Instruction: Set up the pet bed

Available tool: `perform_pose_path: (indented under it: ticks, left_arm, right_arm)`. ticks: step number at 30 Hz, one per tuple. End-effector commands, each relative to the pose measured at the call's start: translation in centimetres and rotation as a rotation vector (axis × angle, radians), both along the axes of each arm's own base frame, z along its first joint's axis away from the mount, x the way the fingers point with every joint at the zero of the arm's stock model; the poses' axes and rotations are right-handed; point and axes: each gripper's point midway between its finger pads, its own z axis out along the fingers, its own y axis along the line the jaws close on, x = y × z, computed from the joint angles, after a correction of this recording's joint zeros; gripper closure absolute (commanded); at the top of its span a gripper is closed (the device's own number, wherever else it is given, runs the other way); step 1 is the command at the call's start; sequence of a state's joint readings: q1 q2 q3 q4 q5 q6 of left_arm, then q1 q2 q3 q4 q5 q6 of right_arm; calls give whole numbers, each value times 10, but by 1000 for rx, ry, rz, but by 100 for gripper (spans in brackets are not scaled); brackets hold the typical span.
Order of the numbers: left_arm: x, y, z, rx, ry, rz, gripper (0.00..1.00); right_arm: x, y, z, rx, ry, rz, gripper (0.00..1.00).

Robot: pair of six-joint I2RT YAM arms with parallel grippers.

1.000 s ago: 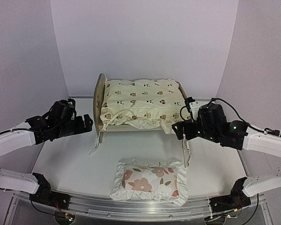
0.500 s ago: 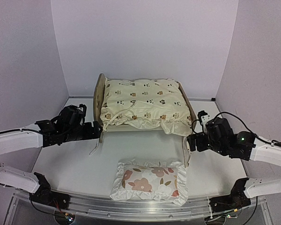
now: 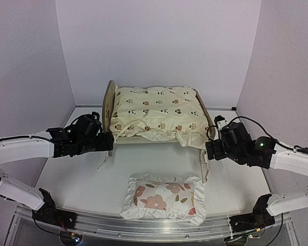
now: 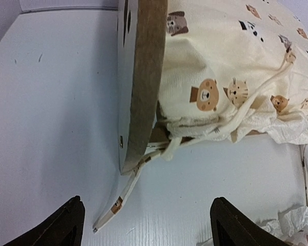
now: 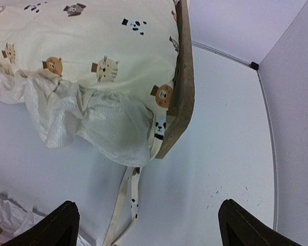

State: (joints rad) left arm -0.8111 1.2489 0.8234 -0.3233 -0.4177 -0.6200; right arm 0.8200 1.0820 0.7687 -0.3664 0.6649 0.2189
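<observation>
Left gripper, jaws wide and empty, sits at the bed's headboard. Right gripper gapes too, by the footboard. Touching? Hard to say. Cushion covers the bed.

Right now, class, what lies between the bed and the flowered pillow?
Bare table, seen in the top view; only tie strings from the cushion trail at either end.
</observation>
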Motion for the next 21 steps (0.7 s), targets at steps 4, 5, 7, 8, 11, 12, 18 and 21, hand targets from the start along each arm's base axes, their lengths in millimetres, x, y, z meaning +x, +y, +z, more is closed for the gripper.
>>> perform_pose_path:
  ticks: [4, 5, 7, 8, 11, 12, 18, 21]
  left_arm:
    - [32, 3, 33, 76, -89, 73, 15]
    - [35, 3, 36, 80, -96, 81, 16]
    - [41, 4, 38, 88, -104, 94, 19]
    - [44, 5, 38, 93, -107, 99, 20]
    - [52, 9, 38, 120, -112, 121, 25]
    - [54, 11, 38, 132, -113, 130, 26]
    - [68, 17, 38, 176, -116, 161, 37]
    - [74, 20, 36, 195, -112, 173, 42]
  right_arm:
    - [53, 4, 53, 95, -38, -27, 9]
    - [62, 5, 61, 109, -44, -30, 10]
    - [78, 8, 63, 114, -33, -36, 11]
    - [86, 7, 64, 118, -27, -44, 13]
    - [110, 4, 58, 134, 4, -68, 19]
    - [117, 1, 53, 140, 17, -81, 22]
    - [154, -12, 18, 176, 116, -127, 39]
    - [163, -15, 4, 232, 169, -127, 46]
